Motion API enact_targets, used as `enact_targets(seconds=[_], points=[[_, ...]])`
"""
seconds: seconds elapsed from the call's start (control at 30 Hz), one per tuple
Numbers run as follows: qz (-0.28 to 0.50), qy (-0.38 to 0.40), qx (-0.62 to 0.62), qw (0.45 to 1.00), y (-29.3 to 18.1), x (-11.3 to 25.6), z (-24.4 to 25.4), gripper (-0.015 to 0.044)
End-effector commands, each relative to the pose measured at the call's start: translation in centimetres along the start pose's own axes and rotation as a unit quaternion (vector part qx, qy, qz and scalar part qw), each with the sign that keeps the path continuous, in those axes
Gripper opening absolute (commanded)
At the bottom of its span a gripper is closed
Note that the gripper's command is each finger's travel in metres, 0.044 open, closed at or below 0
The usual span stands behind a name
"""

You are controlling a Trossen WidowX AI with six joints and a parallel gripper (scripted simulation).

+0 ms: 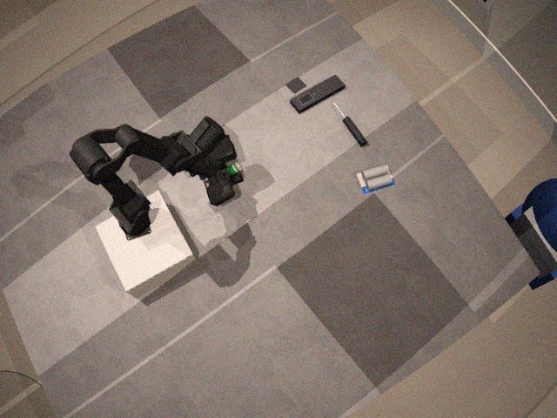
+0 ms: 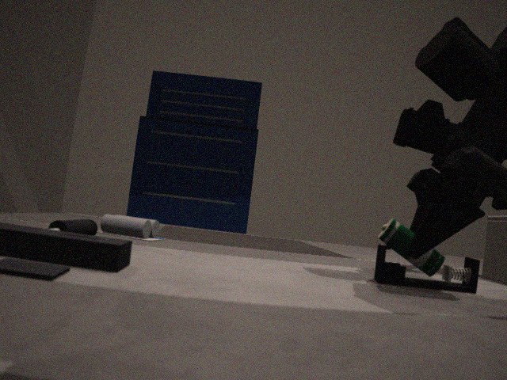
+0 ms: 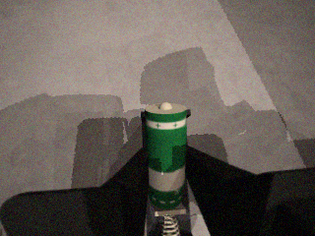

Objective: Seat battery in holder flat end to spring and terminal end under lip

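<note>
My gripper [image 2: 417,249] is shut on the green and white battery [image 2: 409,244]. The battery is tilted over the black holder [image 2: 425,273]. Its flat end is low and close to the spring [image 2: 455,273]. Its terminal end is raised above the top of the holder's lip wall [image 2: 381,261]. In the wrist view the battery [image 3: 165,154] points away from me, with the spring [image 3: 169,225] just below its near end. In the overhead view the battery [image 1: 233,169] peeks out from under the gripper [image 1: 224,178].
A dark remote [image 1: 317,92], a small dark square [image 1: 296,84], a screwdriver [image 1: 352,125] and two grey cylinders on a blue card [image 1: 376,178] lie far to the right. The arm base stands on a white block [image 1: 141,243]. A blue cabinet [image 2: 196,152] stands at the back.
</note>
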State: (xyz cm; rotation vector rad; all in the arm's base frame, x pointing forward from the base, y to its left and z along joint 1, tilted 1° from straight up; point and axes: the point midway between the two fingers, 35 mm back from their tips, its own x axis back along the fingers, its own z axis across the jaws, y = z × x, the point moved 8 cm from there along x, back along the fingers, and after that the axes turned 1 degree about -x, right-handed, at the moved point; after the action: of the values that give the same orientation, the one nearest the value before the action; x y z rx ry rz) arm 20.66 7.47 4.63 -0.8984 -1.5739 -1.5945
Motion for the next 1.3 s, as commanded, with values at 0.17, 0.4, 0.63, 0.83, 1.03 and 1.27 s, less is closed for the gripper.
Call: enact_targets(seconds=[0.17, 0.4, 0.63, 0.83, 1.03, 1.27], points=[[0.001, 0.0, -0.001, 1.0, -0.7, 0.0, -0.2, 0.0088], [0.003, -0.001, -0.001, 1.0, -1.0, 0.0, -0.2, 0.0088], [0.005, -0.001, -0.001, 1.0, -1.5, 0.1, -0.2, 0.0088], [0.005, 0.0, -0.001, 1.0, -1.9, 0.4, -0.2, 0.0088], [0.005, 0.002, -0.001, 1.0, -2.3, 0.6, -0.3, 0.0088], [0.006, 0.004, -0.001, 1.0, -2.5, 0.7, -0.3, 0.0088]])
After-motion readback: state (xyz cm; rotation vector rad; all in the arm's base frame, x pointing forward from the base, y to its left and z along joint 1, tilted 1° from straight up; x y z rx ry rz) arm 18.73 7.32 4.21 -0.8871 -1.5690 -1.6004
